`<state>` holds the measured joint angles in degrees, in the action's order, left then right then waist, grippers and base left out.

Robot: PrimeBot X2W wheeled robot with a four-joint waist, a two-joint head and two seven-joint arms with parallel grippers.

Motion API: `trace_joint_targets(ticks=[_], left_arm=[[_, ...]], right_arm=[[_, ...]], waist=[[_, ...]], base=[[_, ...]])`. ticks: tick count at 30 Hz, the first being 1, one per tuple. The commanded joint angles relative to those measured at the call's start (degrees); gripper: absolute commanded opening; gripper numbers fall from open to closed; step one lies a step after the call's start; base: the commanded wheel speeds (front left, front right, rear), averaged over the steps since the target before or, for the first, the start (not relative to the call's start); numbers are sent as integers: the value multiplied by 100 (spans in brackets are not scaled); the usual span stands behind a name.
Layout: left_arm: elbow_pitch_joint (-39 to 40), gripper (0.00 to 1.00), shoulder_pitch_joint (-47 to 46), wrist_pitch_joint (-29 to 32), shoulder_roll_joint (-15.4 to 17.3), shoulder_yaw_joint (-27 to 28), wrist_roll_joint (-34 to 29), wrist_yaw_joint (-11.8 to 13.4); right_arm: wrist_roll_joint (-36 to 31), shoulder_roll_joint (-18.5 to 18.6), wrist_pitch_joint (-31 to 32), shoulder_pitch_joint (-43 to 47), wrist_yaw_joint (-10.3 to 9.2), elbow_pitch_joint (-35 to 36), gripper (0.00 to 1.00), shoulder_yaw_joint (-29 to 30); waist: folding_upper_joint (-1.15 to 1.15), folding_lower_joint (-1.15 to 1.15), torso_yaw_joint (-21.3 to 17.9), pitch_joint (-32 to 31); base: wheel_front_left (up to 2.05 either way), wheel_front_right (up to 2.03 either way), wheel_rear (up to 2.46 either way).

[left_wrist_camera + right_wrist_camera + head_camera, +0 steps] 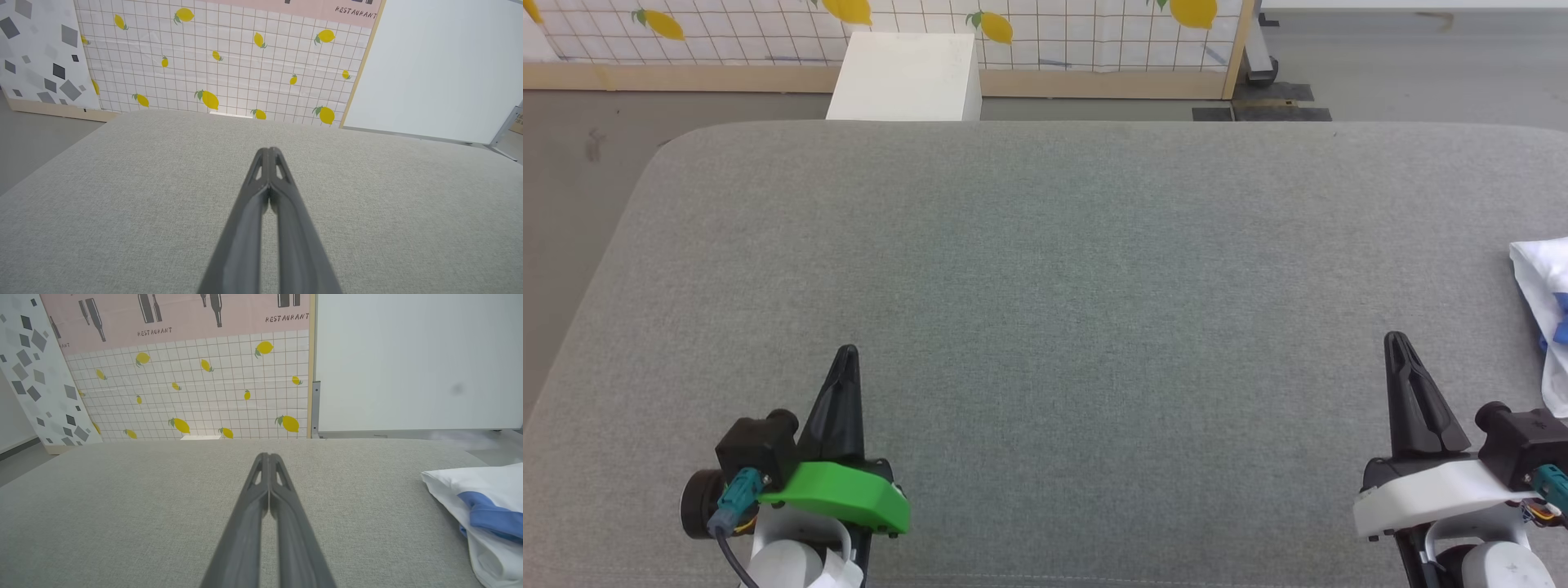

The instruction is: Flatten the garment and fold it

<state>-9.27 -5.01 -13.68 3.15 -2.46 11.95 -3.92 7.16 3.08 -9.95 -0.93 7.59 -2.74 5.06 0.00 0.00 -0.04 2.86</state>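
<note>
The garment (1543, 310) is a white shirt with blue parts, bunched at the right edge of the grey padded table (1045, 286) and cut off by the frame. The right wrist view shows the garment (482, 506) crumpled at its right side, a blue band across the white cloth. My right gripper (1396, 339) is shut and empty, raised above the table to the left of the garment and apart from it; its tips (268, 456) are pressed together. My left gripper (847, 351) is shut and empty at the lower left, its fingertips (269, 151) meeting over bare fabric.
A white box (907, 77) stands on the floor beyond the table's far edge. Behind it is a panel with a lemon print (1013, 33) on a wooden base. Grey floor (580, 163) lies past the table's left edge.
</note>
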Motion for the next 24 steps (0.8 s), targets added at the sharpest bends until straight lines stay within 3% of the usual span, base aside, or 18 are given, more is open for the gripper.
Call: trace_joint_targets(ticks=[1,24], left_arm=[[44,0,44,27,-2,17,-74,35],[220,0,135,294,-7,62,-297,106]], right_arm=[[-42,-2,36,8,0,23,0,-24],[-176,-5,227,25,-2,73,0,-120]], waist=[[0,0,0,-3],[0,0,1,-60]], base=[[0,0,0],[0,0,0]])
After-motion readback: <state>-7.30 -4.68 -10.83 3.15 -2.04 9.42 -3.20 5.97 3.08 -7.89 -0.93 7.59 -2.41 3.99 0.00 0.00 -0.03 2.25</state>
